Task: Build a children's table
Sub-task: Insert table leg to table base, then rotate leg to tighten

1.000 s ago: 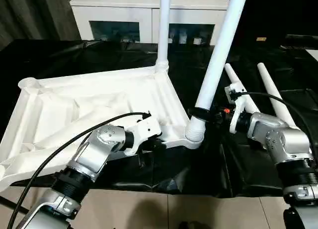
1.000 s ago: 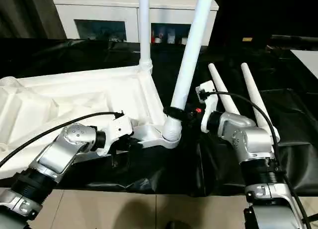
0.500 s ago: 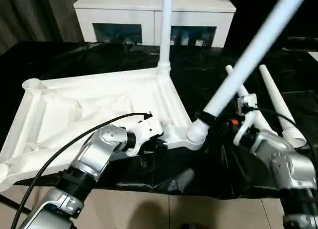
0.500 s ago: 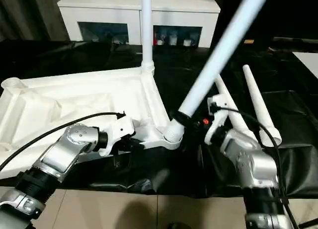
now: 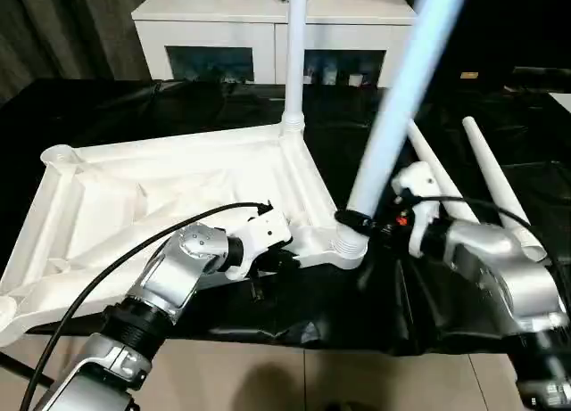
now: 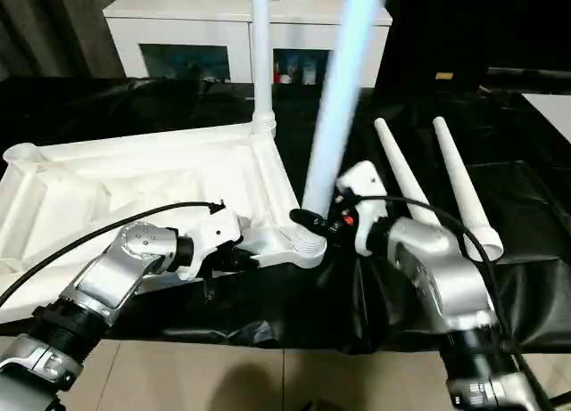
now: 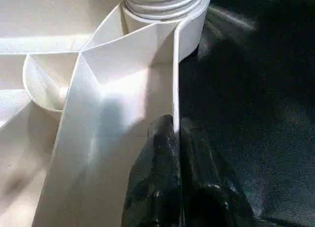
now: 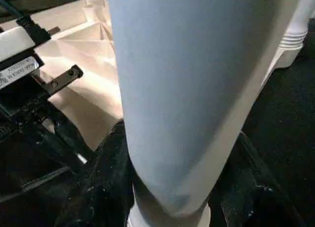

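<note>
White ribbed tabletop (image 5: 178, 184) underside up, 2 legs (image 5: 293, 54) socketed.

White plastic tabletop (image 5: 169, 197) lying upside down, ribbed underside up. One leg (image 5: 294, 54) upright in far corner socket; a second leg (image 5: 393, 117) leaning slightly in near corner socket (image 5: 346, 249). Two loose tapered legs (image 5: 491, 184) lying side by side to the right.

A black sheet (image 5: 134, 108) covers the surface. Behind it stands a white cabinet (image 5: 223, 19) with glass-fronted compartments. Tiled floor (image 5: 294, 380) lies below.
</note>
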### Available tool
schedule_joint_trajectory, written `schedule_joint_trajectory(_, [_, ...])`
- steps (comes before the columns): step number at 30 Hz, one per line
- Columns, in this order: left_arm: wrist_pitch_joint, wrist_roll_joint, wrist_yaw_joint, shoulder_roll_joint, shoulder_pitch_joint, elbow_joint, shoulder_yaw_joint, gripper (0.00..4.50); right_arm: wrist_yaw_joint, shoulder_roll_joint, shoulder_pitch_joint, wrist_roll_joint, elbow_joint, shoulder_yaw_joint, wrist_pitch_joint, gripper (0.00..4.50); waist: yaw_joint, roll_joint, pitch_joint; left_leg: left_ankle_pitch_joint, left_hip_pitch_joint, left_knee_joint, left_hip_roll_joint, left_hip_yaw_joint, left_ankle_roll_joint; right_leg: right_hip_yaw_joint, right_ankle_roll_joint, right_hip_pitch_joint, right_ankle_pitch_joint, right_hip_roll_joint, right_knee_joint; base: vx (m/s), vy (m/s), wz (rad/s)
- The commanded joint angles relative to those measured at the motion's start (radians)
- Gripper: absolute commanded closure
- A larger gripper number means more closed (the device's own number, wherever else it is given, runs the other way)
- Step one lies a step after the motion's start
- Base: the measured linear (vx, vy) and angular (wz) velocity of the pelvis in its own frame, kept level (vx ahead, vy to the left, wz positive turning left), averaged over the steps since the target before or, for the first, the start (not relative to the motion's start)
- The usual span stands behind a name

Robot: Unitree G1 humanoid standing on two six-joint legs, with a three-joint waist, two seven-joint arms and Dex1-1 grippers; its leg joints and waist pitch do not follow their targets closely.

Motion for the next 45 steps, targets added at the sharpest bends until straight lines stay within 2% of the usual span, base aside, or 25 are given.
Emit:
schedule_joint_trajectory(1, [-0.027, -0.006, 0.033, 0.002, -0.048, -0.024, 0.029, 4.50, 0.042, -0.008, 0.028, -0.010, 0.075, 0.067, 0.086, 2.67, 0.005, -0.011, -0.058, -0.291, -0.010, -0.084, 0.026, -0.012, 0.049, 0.037, -0.129, 0.054, -0.510, -0.037, -0.083, 0.000, 0.000, 0.00])
schedule_joint_trajectory(2, [-0.028, -0.006, 0.036, 0.002, -0.048, -0.023, 0.031, 4.50, 0.076, -0.022, 0.024, -0.006, 0.089, 0.078, 0.113, 2.67, 0.003, -0.023, -0.058, -0.287, -0.012, -0.084, 0.025, -0.012, 0.051, 0.036, -0.124, 0.054, -0.518, -0.037, -0.082, 0.000, 0.000, 0.00])
schedule_joint_trajectory(16, [0.002, 0.000, 0.096, 0.005, -0.043, 0.014, 0.068, 4.50, -0.004, 0.021, 0.041, -0.062, 0.198, 0.066, 0.048, 2.67, -0.001, -0.021, -0.053, -0.350, -0.008, -0.086, 0.024, -0.016, 0.032, 0.029, -0.084, 0.042, -0.608, -0.038, -0.098, 0.000, 0.000, 0.00])
schedule_joint_trajectory(20, [0.037, 0.013, 0.166, -0.006, -0.073, 0.079, 0.097, 4.50, -0.173, 0.088, -0.019, -0.096, 0.316, 0.008, 0.020, 2.67, -0.029, -0.012, -0.051, -0.451, 0.001, -0.080, 0.014, -0.028, -0.002, -0.004, -0.022, 0.038, -0.731, -0.036, -0.127, 0.000, 0.000, 0.00])
schedule_joint_trajectory(23, [0.071, 0.025, 0.251, -0.039, -0.106, 0.143, 0.118, 4.50, -0.346, 0.147, -0.087, -0.116, 0.436, -0.046, 0.003, 2.67, -0.064, 0.012, -0.039, -0.598, 0.012, -0.104, 0.037, -0.056, -0.017, -0.045, -0.032, 0.055, -0.639, -0.031, -0.138, -0.037, 0.027, -0.03])
schedule_joint_trajectory(25, [0.128, 0.032, 0.340, -0.098, -0.140, 0.187, 0.132, 4.50, -0.502, 0.201, -0.152, -0.132, 0.545, -0.081, -0.020, 2.67, -0.078, 0.026, -0.031, -0.746, 0.001, -0.140, 0.063, -0.075, -0.034, -0.057, -0.030, 0.090, -0.548, -0.024, -0.102, -0.090, 0.044, -0.06])
schedule_joint_trajectory(26, [0.145, 0.034, 0.361, -0.114, -0.149, 0.195, 0.135, 4.50, -0.536, 0.213, -0.167, -0.136, 0.569, -0.087, -0.025, 2.67, -0.056, 0.035, -0.015, -0.874, -0.046, -0.224, 0.108, -0.075, -0.047, -0.033, -0.069, 0.138, -0.355, -0.009, 0.051, -0.112, 0.035, -0.04])
schedule_joint_trajectory(27, [0.167, 0.037, 0.393, -0.143, -0.164, 0.204, 0.134, 4.50, -0.597, 0.238, -0.195, -0.131, 0.614, -0.107, -0.034, 2.67, -0.012, 0.022, -0.018, -0.878, -0.051, -0.250, 0.114, -0.040, -0.009, 0.010, -0.055, 0.142, -0.205, 0.001, 0.129, -0.105, -0.023, 0.09])
schedule_joint_trajectory(28, [0.190, 0.033, 0.419, -0.176, -0.178, 0.210, 0.138, 4.50, -0.640, 0.256, -0.221, -0.128, 0.652, -0.119, -0.045, 2.67, 0.025, 0.004, -0.021, -0.767, 0.003, -0.219, 0.068, 0.020, -0.012, 0.048, -0.035, 0.093, -0.467, 0.018, 0.086, 0.012, -0.108, 0.23])
schedule_joint_trajectory(29, [0.204, 0.029, 0.434, -0.197, -0.187, 0.213, 0.140, 4.50, -0.662, 0.267, -0.236, -0.128, 0.674, -0.124, -0.053, 2.67, -0.008, -0.056, -0.018, -0.631, 0.096, -0.054, -0.001, 0.026, -0.023, 0.020, 0.039, -0.025, -0.828, 0.017, -0.099, 0.012, -0.108, 0.23])
schedule_joint_trajectory(30, [0.215, 0.027, 0.455, -0.230, -0.201, 0.216, 0.136, 4.50, -0.702, 0.285, -0.259, -0.123, 0.709, -0.137, -0.064, 2.67, -0.041, -0.083, 0.009, -0.349, 0.186, 0.189, -0.088, 0.025, -0.002, -0.027, 0.087, -0.180, -1.330, -0.026, -0.270, 0.201, -0.068, 0.09])
schedule_joint_trajectory(31, [0.219, 0.026, 0.466, -0.248, -0.209, 0.219, 0.133, 4.50, -0.723, 0.294, -0.271, -0.120, 0.728, -0.145, -0.070, 2.67, -0.043, -0.032, -0.024, -0.362, 0.079, 0.087, -0.038, -0.019, 0.032, 0.003, 0.111, 0.029, -1.172, -0.134, -0.185, 0.223, 0.093, -0.29])
schedule_joint_trajectory(32, [0.219, 0.026, 0.468, -0.252, -0.210, 0.219, 0.132, 4.50, -0.727, 0.296, -0.274, -0.119, 0.732, -0.147, -0.072, 2.67, -0.043, -0.032, -0.024, -0.362, 0.079, 0.087, -0.038, -0.019, 0.032, 0.003, 0.111, 0.029, -1.172, -0.134, -0.185, 0.223, 0.093, -0.29])
schedule_joint_trajectory(33, [0.224, 0.019, 0.478, -0.282, -0.218, 0.216, 0.130, 4.50, -0.752, 0.307, -0.289, -0.117, 0.754, -0.153, -0.080, 2.67, -0.033, -0.002, -0.049, -0.375, 0.051, -0.030, 0.029, -0.065, 0.048, -0.033, 0.072, 0.081, -0.678, -0.075, -0.093, 0.043, 0.083, -0.20])
schedule_joint_trajectory(34, [0.226, 0.011, 0.489, -0.307, -0.227, 0.217, 0.129, 4.50, -0.774, 0.315, -0.304, -0.118, 0.779, -0.157, -0.092, 2.67, -0.030, 0.024, -0.047, -0.386, 0.058, -0.074, 0.071, -0.072, 0.067, -0.024, -0.010, 0.093, -0.355, -0.065, -0.059, 0.000, 0.000, 0.00])
schedule_joint_trajectory(36, [0.235, -0.010, 0.508, -0.367, -0.247, 0.224, 0.130, 4.50, -0.827, 0.330, -0.344, -0.130, 0.849, -0.156, -0.135, 2.67, -0.037, 0.000, -0.025, -0.491, 0.073, -0.090, 0.050, -0.041, 0.063, -0.021, -0.096, 0.064, -0.316, -0.051, -0.086, -0.019, -0.011, 0.13])
schedule_joint_trajectory(37, [0.236, -0.010, 0.514, -0.376, -0.252, 0.228, 0.129, 4.50, -0.837, 0.333, -0.353, -0.137, 0.865, -0.154, -0.145, 2.67, -0.045, -0.010, -0.020, -0.523, 0.115, -0.049, 0.007, -0.017, 0.053, -0.063, -0.040, 0.026, -0.582, -0.041, -0.149, 0.015, -0.006, 0.18])
schedule_joint_trajectory(38, [0.236, -0.009, 0.516, -0.377, -0.253, 0.230, 0.129, 4.50, -0.840, 0.333, -0.356, -0.139, 0.871, -0.153, -0.148, 2.67, -0.045, -0.010, -0.020, -0.523, 0.115, -0.049, 0.007, -0.017, 0.053, -0.063, -0.040, 0.026, -0.582, -0.041, -0.149, 0.015, -0.006, 0.18])
schedule_joint_trajectory(39, [0.235, -0.006, 0.521, -0.380, -0.255, 0.235, 0.129, 4.50, -0.847, 0.336, -0.365, -0.144, 0.888, -0.152, -0.157, 2.67, -0.068, 0.015, -0.022, -0.561, 0.124, -0.035, 0.016, -0.023, 0.052, -0.138, 0.077, 0.035, -0.681, -0.036, -0.191, 0.000, 0.000, 0.00])
schedule_joint_trajectory(40, [0.235, -0.005, 0.522, -0.381, -0.255, 0.236, 0.130, 4.50, -0.849, 0.337, -0.368, -0.145, 0.893, -0.153, -0.160, 2.67, -0.050, 0.045, -0.011, -0.720, 0.027, -0.150, 0.121, -0.070, 0.052, -0.066, 0.016, 0.135, -0.366, -0.043, 0.036, 0.000, 0.000, 0.00])
schedule_joint_trajectory(41, [0.223, 0.008, 0.530, -0.369, -0.255, 0.247, 0.130, 4.50, -0.847, 0.338, -0.375, -0.149, 0.906, -0.150, -0.166, 2.67, -0.043, 0.034, -0.011, -0.773, 0.054, -0.187, 0.130, -0.051, 0.044, -0.025, -0.057, 0.082, -0.090, -0.037, 0.052, 0.000, 0.000, 0.00])
schedule_joint_trajectory(42, [0.218, 0.014, 0.531, -0.362, -0.254, 0.251, 0.128, 4.50, -0.845, 0.339, -0.377, -0.153, 0.910, -0.147, -0.169, 2.67, -0.043, 0.034, -0.011, -0.773, 0.054, -0.187, 0.130, -0.051, 0.044, -0.025, -0.057, 0.082, -0.090, -0.037, 0.052, 0.029, -0.051, 0.17])
schedule_joint_trajectory(43, [0.204, 0.028, 0.529, -0.339, -0.251, 0.262, 0.122, 4.50, -0.834, 0.339, -0.380, -0.161, 0.917, -0.141, -0.178, 2.67, -0.031, -0.035, -0.025, -0.609, 0.122, -0.065, -0.008, 0.002, 0.029, -0.001, -0.062, 0.004, -0.549, -0.052, -0.099, 0.127, -0.096, 0.33])
schedule_joint_trajectory(44, [0.204, 0.028, 0.529, -0.339, -0.251, 0.262, 0.122, 4.50, -0.834, 0.339, -0.380, -0.161, 0.917, -0.141, -0.178, 2.67, -0.025, -0.040, -0.021, -0.517, 0.136, -0.023, -0.037, 0.015, 0.032, -0.008, -0.030, -0.023, -0.763, -0.056, -0.135, 0.127, -0.096, 0.33])
schedule_joint_trajectory(45, [0.197, 0.031, 0.527, -0.324, -0.251, 0.268, 0.125, 4.50, -0.819, 0.340, -0.385, -0.163, 0.925, -0.138, -0.191, 2.67, -0.014, -0.049, -0.041, -0.343, 0.089, -0.018, -0.046, -0.002, 0.062, 0.017, 0.029, 0.023, -0.927, -0.082, -0.136, 0.152, -0.086, 0.10])
